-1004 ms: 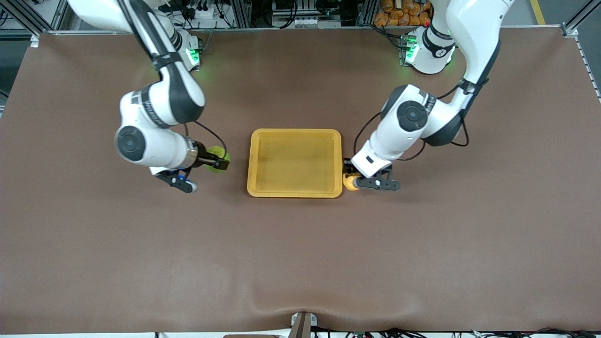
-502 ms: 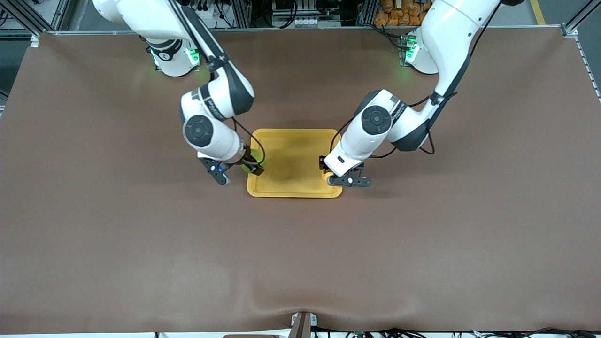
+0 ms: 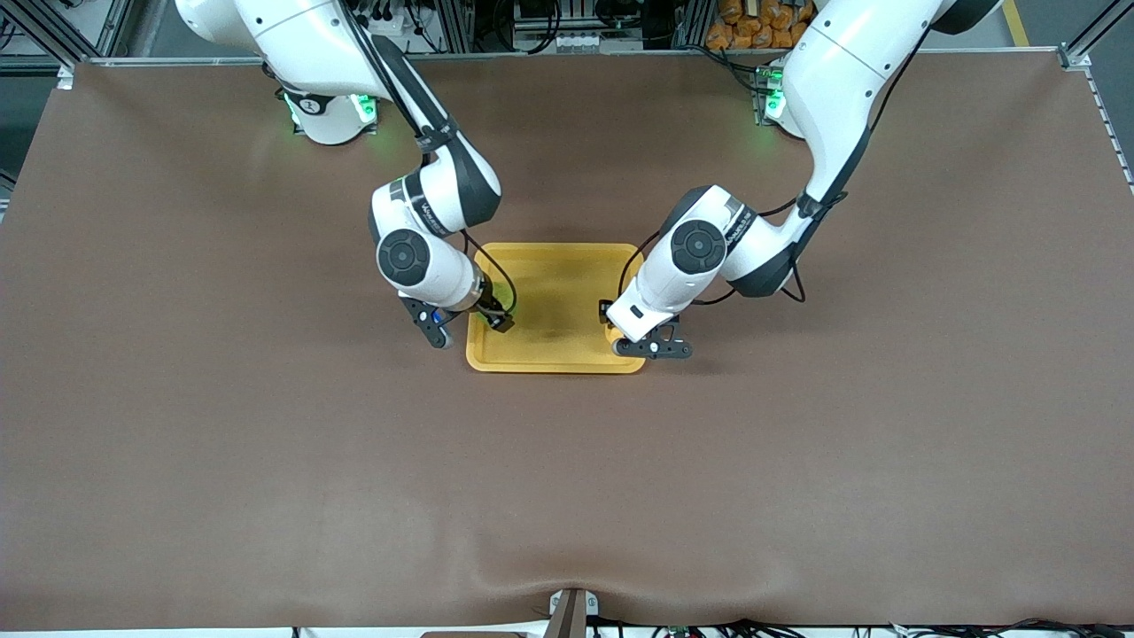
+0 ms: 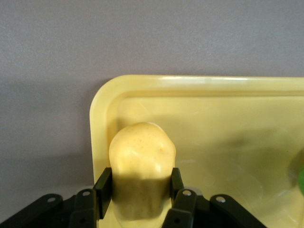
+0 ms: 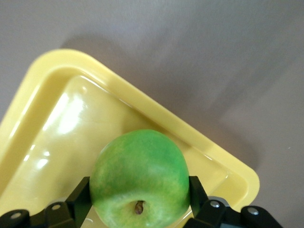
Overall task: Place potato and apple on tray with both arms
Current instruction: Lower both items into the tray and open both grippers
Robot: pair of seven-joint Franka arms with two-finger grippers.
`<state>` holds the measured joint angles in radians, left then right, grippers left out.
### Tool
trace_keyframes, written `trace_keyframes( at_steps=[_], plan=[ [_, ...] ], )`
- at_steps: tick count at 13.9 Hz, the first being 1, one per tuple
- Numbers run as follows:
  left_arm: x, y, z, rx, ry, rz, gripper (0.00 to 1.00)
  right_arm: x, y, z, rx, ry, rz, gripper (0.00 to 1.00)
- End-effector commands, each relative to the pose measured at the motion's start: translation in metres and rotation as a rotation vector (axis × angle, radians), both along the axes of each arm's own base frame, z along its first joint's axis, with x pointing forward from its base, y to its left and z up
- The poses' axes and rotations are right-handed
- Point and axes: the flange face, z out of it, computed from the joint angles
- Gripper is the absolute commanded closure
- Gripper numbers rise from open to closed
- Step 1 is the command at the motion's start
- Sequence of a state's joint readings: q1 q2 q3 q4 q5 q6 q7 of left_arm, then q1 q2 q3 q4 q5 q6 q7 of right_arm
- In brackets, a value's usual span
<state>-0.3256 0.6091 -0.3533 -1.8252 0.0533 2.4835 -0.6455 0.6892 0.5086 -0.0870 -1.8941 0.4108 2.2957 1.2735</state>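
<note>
Yellow tray [image 3: 554, 359]: L jaws pinch potato [image 4: 141, 164], R jaws pinch apple [image 5: 138, 180], inside rim.

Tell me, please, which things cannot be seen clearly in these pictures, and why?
- Front view: potato hidden under the left arm's wrist.
- Front view: apple hidden by the right arm's wrist.
- Both wrist views: tray cut off by the edges.
- Whether either fruit touches the tray floor: cannot tell.

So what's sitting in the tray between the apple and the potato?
Nothing. In the front view the tray floor is bare between the right gripper holding the apple and the left gripper holding the potato.
</note>
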Motion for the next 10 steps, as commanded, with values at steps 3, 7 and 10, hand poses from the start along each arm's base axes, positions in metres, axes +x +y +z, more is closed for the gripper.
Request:
trace_keyframes(
  at_steps=[3, 7, 10],
  plan=[
    [-0.004, -0.011, -0.001, 0.019, 0.004, 0.018, 0.75, 0.001, -0.003, -0.004, -0.004, 0.003, -0.042, 0.0],
    [-0.001, -0.007, -0.002, 0.02, 0.01, 0.051, 0.26, 0.014, -0.024, 0.024, 0.006, 0.018, -0.057, 0.0],
    [0.003, -0.001, -0.002, 0.03, 0.002, 0.051, 0.0, 0.031, -0.063, 0.057, 0.032, 0.032, -0.008, 0.0]
  ],
)
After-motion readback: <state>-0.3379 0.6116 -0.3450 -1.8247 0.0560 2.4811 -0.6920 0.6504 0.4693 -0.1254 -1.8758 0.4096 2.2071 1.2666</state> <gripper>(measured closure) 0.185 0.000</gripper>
